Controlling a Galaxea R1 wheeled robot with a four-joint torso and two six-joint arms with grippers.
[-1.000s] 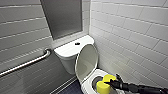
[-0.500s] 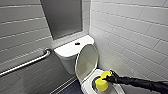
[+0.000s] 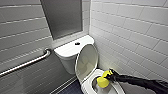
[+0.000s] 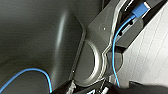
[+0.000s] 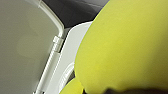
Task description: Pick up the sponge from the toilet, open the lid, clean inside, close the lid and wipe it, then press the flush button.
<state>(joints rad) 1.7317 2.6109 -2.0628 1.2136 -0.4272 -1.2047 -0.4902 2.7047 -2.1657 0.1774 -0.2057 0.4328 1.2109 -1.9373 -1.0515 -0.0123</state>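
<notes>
The white toilet (image 3: 86,87) stands in the corner with its lid (image 3: 86,61) raised against the tank. The dark flush button (image 3: 77,43) sits in the middle of the tank top. My right gripper (image 3: 109,75) reaches in from the right and is shut on the yellow sponge (image 3: 103,81), which is held down inside the bowl near its right side. In the right wrist view the sponge (image 5: 125,45) looms large, with the upright lid (image 5: 22,45) and the white seat rim (image 5: 72,50) beside it.
A steel grab bar (image 3: 27,63) runs along the left tiled wall. A grey panel (image 3: 62,17) sits above the tank. White tiled walls close in on the toilet at the right and behind. Dark floor (image 3: 72,88) shows left of the bowl.
The right gripper and the sponge have moved clearly down and sideways inside the bowl. The lid stays up.
</notes>
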